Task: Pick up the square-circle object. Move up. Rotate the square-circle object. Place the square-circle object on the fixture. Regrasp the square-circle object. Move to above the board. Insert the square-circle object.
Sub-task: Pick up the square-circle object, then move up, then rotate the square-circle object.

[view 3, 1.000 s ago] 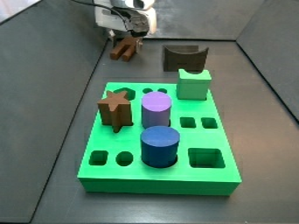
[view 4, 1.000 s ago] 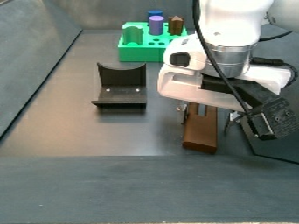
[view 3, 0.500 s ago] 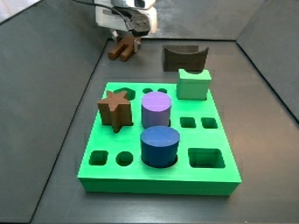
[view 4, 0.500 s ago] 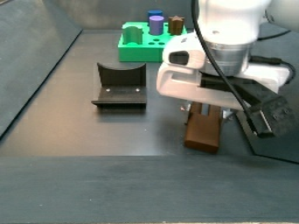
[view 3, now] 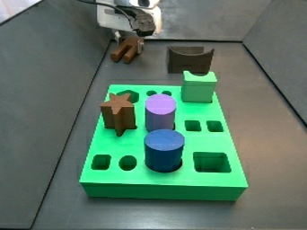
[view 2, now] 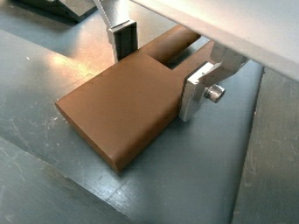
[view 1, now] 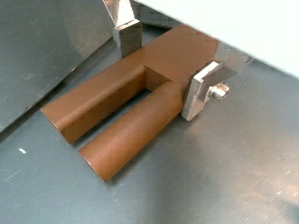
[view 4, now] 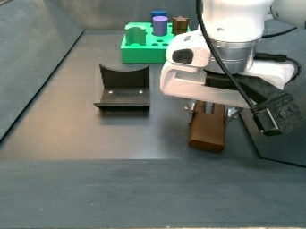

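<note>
Dark grey matte floor; grey panel walls enclosing it; soft, even light.

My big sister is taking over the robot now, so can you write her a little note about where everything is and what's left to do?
Gripper: down at the floor, far from the board, fingers on either side of the square-circle object; it is clamped.
Square-circle object: lying flat on the floor, not lifted.
Fixture: empty, standing apart from the object.
Board: holds a star peg, two cylinders and a pale green block.
Done: the approach.
Left: lift, rotate, place on fixture, regrasp, move over board, insert.
</note>
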